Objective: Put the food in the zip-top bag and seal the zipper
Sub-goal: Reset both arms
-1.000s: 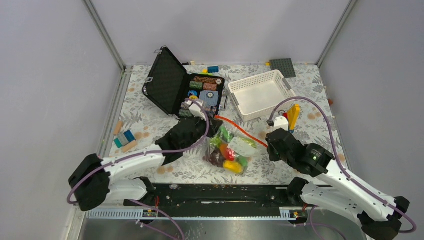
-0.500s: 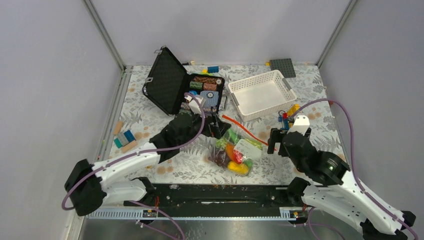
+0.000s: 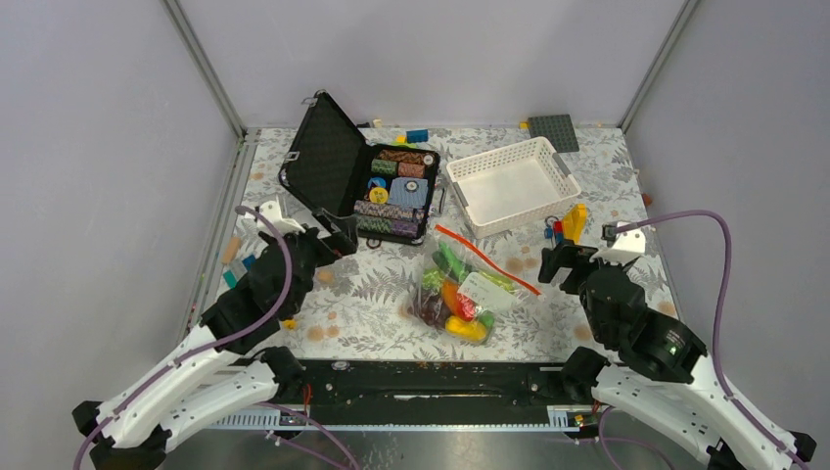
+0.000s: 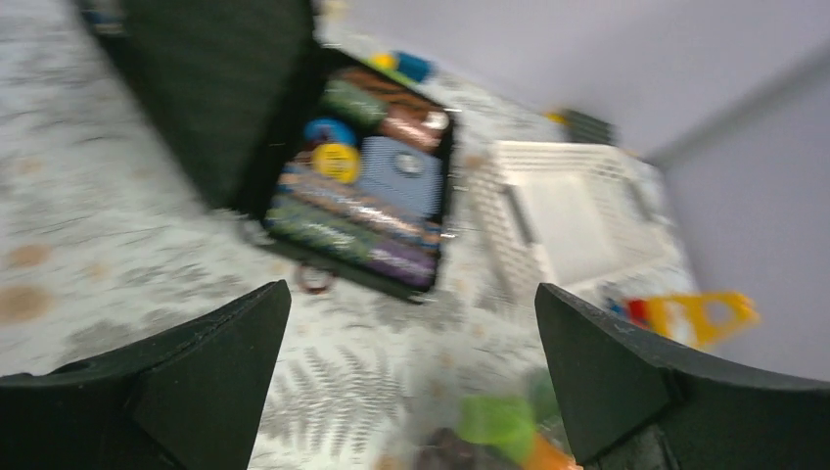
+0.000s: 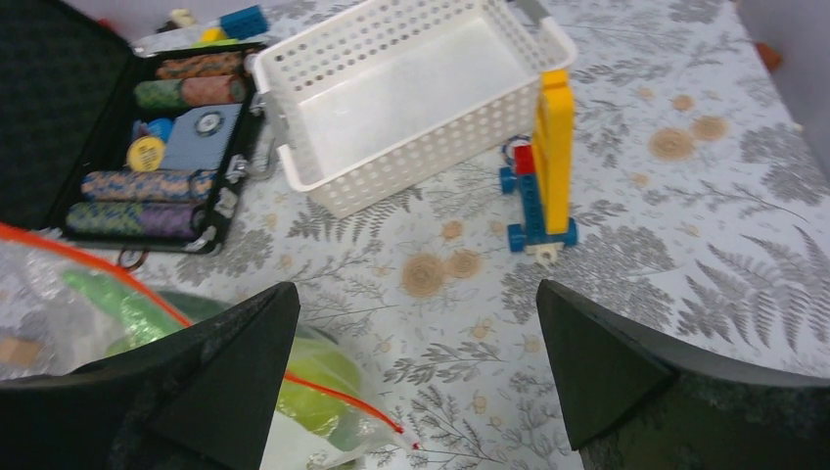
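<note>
Food, a handful of small toy fruits and vegetables in green, orange, red, yellow and dark purple (image 3: pixel 462 326), lies inside the clear crinkly zip-top bag with a white label patch (image 3: pixel 478 291). The bag rests flat on the fern-patterned table cover (image 3: pixel 372 304), near the middle and a little toward the near edge. The thin red-orange zipper strip (image 3: pixel 486 259) runs straight along the bag's far-right side. I cannot tell whether the mouth is pressed shut.

The left gripper (image 3: pixel 343 235) hangs well to the left of the bag with its jaws spread wide and nothing between them. The right gripper (image 3: pixel 558 264) is just to the right of the bag, near the zipper's right end, also wide open and empty.

The open black case with colourful chip stacks (image 3: pixel 391 186) lies just beyond the left gripper, with its lid raised on the left. Its near-right corner comes close to the zipper's far end. The empty white lattice basket (image 3: pixel 509 186) stands just beyond the bag and slightly to its right. A small yellow, red and blue toy-brick build (image 3: pixel 568 225) stands between the basket and the right gripper. A grey brick baseplate (image 3: pixel 554 131) lies at the far edge, and a few loose bricks (image 3: pixel 245 269) lie at the left, partly hidden by the left arm.
</note>
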You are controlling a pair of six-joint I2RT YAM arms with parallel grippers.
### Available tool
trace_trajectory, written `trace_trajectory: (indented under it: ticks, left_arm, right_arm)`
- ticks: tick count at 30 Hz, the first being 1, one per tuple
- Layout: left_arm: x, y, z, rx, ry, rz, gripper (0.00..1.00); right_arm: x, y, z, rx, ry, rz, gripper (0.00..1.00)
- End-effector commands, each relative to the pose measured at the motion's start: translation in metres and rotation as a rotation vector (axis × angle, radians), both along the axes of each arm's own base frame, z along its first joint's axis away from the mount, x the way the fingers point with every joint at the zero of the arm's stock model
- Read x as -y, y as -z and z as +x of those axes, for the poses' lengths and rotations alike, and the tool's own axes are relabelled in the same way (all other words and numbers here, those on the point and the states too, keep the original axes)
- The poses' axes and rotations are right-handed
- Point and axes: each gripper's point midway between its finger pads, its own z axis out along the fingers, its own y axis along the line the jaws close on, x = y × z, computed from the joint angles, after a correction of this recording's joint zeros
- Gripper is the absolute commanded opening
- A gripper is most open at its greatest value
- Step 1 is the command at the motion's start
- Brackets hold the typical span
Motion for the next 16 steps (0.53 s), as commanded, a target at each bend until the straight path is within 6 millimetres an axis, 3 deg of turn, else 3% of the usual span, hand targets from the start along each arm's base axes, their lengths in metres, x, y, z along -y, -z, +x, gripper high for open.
trace_trajectory:
  ticks: [1,4,8,16]
  left_arm:
    - [-0.076,0.029,0.002,-0.187,-0.402,0.145,0.99]
    - [-0.088,0.038,0.004,-0.242,-0.482,0.201,0.99]
    - [-0.087,0.047,0.006,-0.264,-0.472,0.211,0.99]
    - [-0.087,0.047,0.003,-0.239,-0.432,0.164,0.99]
  right_arm:
    - [0.038,-0.018,0.0,0.019,0.227,0.003,1.0]
    - [0.043,-0.023,-0.001,0.02,0.26,-0.003,1.0]
    - [0.045,-0.027,0.0,0.032,0.264,-0.015,1.0]
    - [0.043,-0.02,0.001,0.034,0.252,-0.022,1.0]
